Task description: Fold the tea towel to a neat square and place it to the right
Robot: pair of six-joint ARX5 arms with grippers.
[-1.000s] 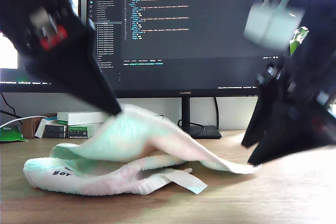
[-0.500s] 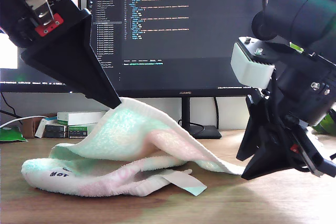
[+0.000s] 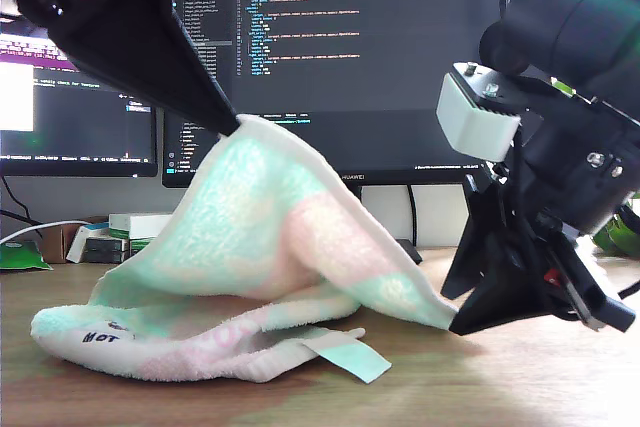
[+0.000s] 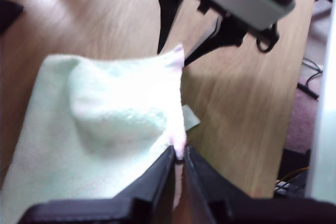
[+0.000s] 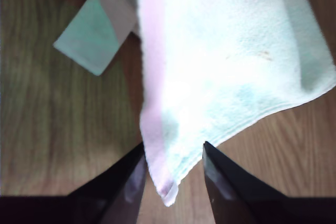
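The tea towel [image 3: 260, 247], mint green with pink bands, lies crumpled on the wooden table [image 3: 520, 377]. One edge is lifted high. My first gripper [image 3: 238, 127] comes down from the exterior view's upper left and is shut on that raised edge; the first wrist view shows the tea towel [image 4: 105, 119] pinched in my first gripper [image 4: 179, 157]. My second gripper [image 3: 452, 325] is low at the exterior view's right. In the second wrist view, a corner of the tea towel [image 5: 220, 61] lies in my second gripper [image 5: 172, 167], whose fingers [image 5: 128, 182] stand apart on either side of it.
A large monitor [image 3: 340, 57] on a stand [image 3: 355, 227] and a second screen [image 3: 70, 97] stand behind the towel. Small boxes [image 3: 130, 232] and a green item [image 3: 20, 255] sit at the exterior view's back left. A label tab [image 3: 345, 357] sticks out of the towel's front.
My first gripper has risen, pulling the towel's edge higher into a tent shape. My second gripper and the corner at its tips have shifted toward the exterior view's left. The left screen now shows content.
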